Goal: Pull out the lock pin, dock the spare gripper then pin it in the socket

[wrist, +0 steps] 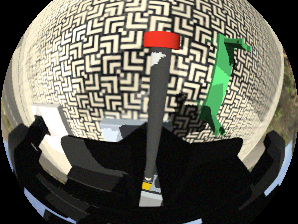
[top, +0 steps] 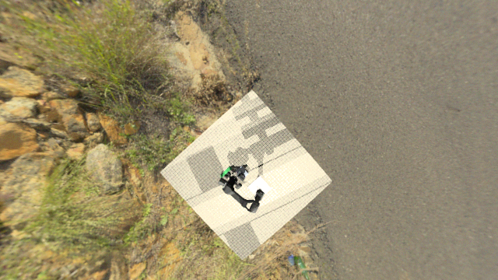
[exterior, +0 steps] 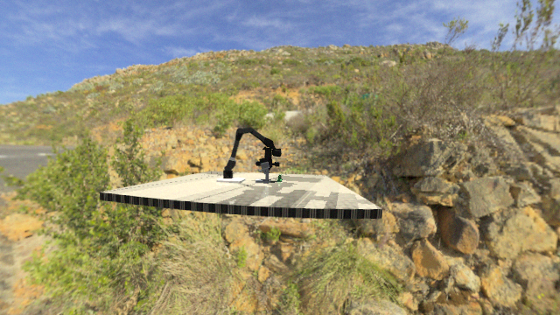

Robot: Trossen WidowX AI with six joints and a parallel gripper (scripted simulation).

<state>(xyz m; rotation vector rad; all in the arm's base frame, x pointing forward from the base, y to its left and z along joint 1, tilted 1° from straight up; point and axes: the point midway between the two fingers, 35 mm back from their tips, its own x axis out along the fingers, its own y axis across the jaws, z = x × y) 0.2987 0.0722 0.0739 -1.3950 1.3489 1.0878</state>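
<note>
The lock pin (wrist: 159, 85) has a red head and a long grey shaft, and spans the wrist view from upper middle down between the fingers. My gripper (wrist: 150, 125) is shut on the pin's shaft. A small yellow band shows low between the fingers; I cannot tell what it belongs to. The green spare gripper (top: 226, 172) (exterior: 280, 178) (wrist: 220, 80) is on the table beside my gripper, to the right in the wrist view. A pale grey-blue plate (wrist: 112, 131), probably the mount's, shows behind the fingers. The socket is hidden, so its contact with the pin cannot be told.
The arm's white base plate (top: 257, 183) (exterior: 236, 179) is on the patterned table (top: 311, 171) (exterior: 153, 190). A white surface (wrist: 55, 121) shows at the wrist view's left. Dark arm shadows cross the table, whose edges drop off on all sides.
</note>
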